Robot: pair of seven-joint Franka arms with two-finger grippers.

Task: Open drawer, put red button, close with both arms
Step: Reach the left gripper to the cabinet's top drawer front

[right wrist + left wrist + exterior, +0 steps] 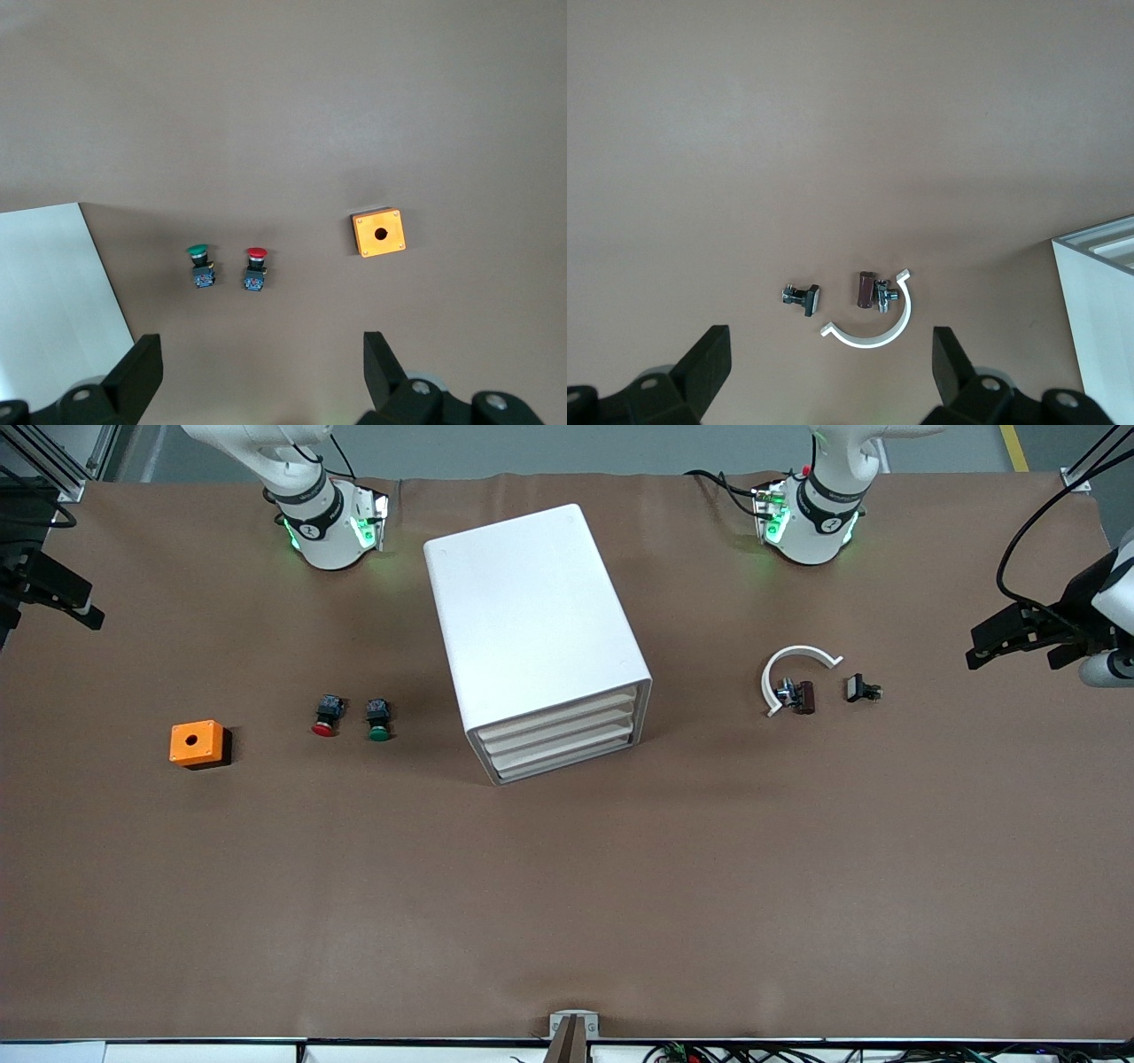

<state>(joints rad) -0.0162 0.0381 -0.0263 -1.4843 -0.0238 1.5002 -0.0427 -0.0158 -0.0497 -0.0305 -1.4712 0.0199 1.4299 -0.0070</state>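
Note:
The white cabinet (532,620) stands mid-table, its three stacked drawers (560,732) all pushed in and facing the front camera. The red button (326,716) lies on the brown mat beside the cabinet, toward the right arm's end, and shows as the red button (255,270) in the right wrist view. My right gripper (261,350) hangs high over that spot, open and empty. My left gripper (831,345) is also raised, open and empty, over the small parts at the left arm's end. Both arms (314,514) rise from their bases out of the frame.
A green button (378,720) lies right beside the red one, between it and the cabinet. An orange cube (197,743) with a hole sits farther toward the right arm's end. A white C-shaped clamp (797,669) and small metal parts (861,688) lie toward the left arm's end.

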